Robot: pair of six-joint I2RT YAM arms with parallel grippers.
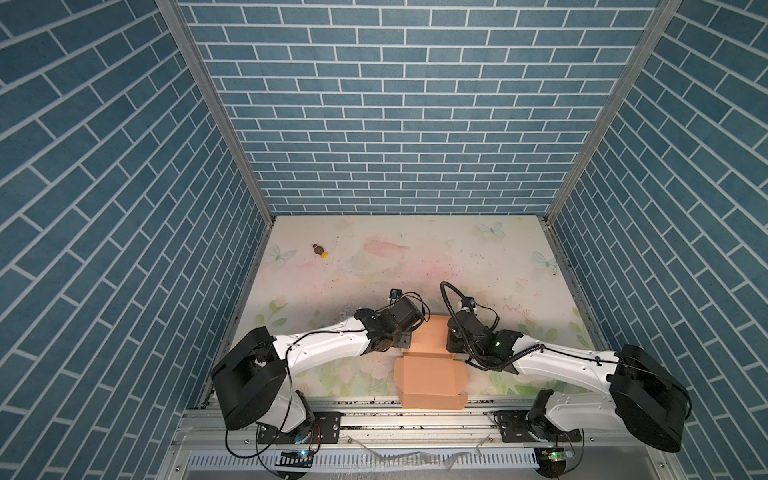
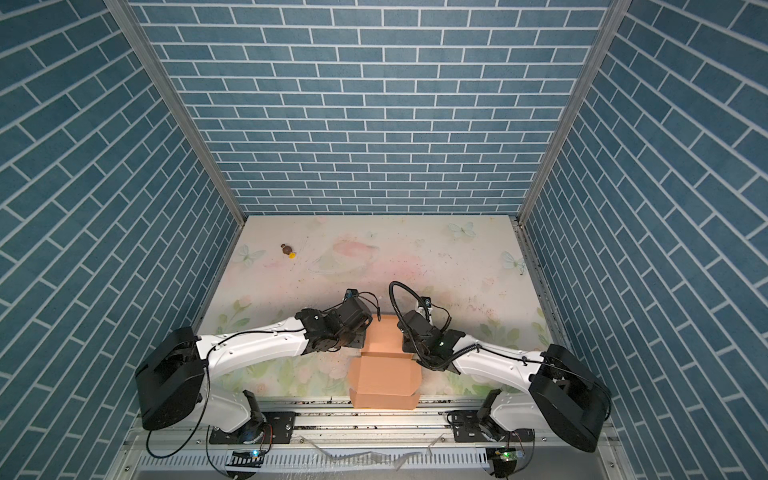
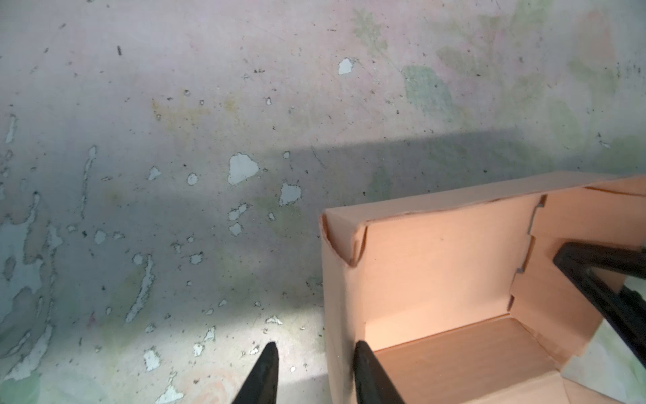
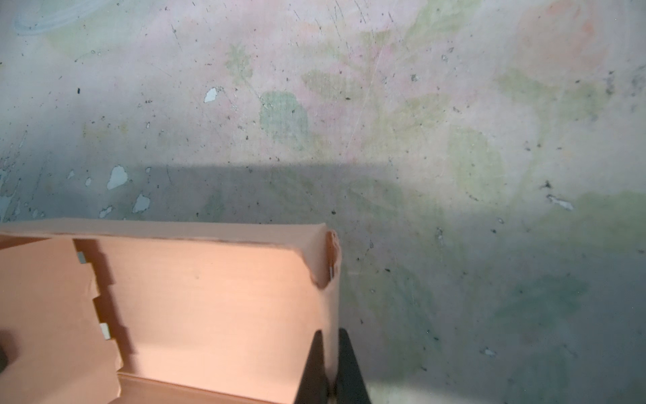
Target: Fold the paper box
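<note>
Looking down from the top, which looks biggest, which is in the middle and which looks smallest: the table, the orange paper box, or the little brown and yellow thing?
1. table
2. paper box
3. little brown and yellow thing

The little thing lies farther from the camera, but it looks so tiny that the order is safe.

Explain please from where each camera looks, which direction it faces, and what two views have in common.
Top views: high over the near edge, facing down and forward at the table, paper box and brick wall; left arm and right arm show.
Left wrist: on the left arm, facing down along the left pincer, open astride a box wall.
Right wrist: on the right arm, facing down along the right pincer, shut on the opposite wall.
Shared: both wrist views show the box's inside.
</note>
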